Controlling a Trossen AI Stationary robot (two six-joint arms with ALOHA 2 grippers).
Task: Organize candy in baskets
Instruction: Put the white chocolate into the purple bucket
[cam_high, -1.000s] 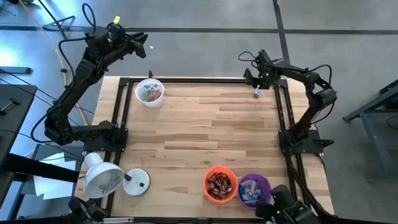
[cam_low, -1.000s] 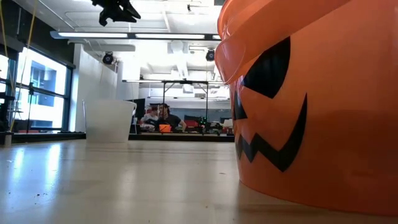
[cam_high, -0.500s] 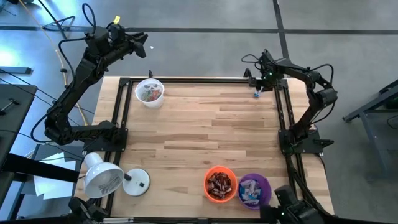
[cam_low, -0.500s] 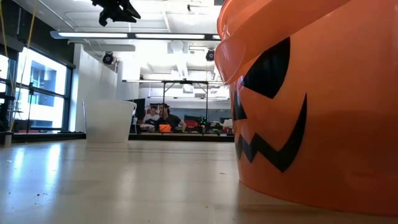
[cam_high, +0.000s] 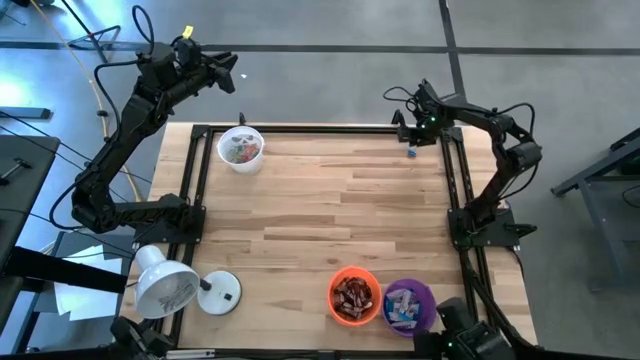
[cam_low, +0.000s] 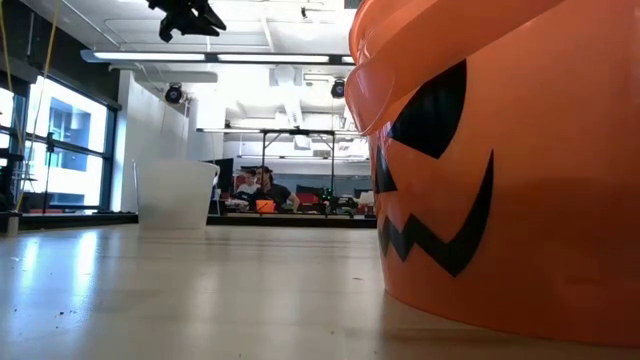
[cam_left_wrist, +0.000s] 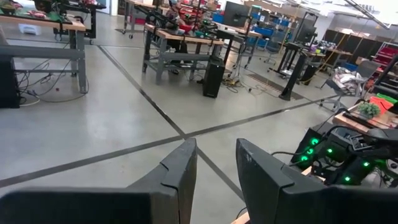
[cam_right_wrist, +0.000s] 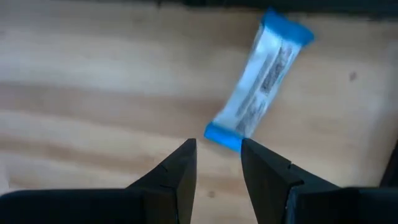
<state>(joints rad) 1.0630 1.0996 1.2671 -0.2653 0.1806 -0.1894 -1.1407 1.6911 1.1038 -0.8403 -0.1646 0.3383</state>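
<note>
Right hand (cam_high: 412, 138) slightly shifted over the blue-and-white candy (cam_high: 411, 152), fingers apart and empty; left hand (cam_high: 232, 75) likewise apart.

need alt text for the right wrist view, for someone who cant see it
A blue-and-white wrapped candy bar lies at a slant on the light wooden table, just beyond the right end effector. Its two dark fingers stand slightly apart with nothing between them, in line with the candy's near blue end.

Bright overhead light; glare on table (cam_low: 150, 290); candy (cam_right_wrist: 261, 84) slightly blurred.
</note>
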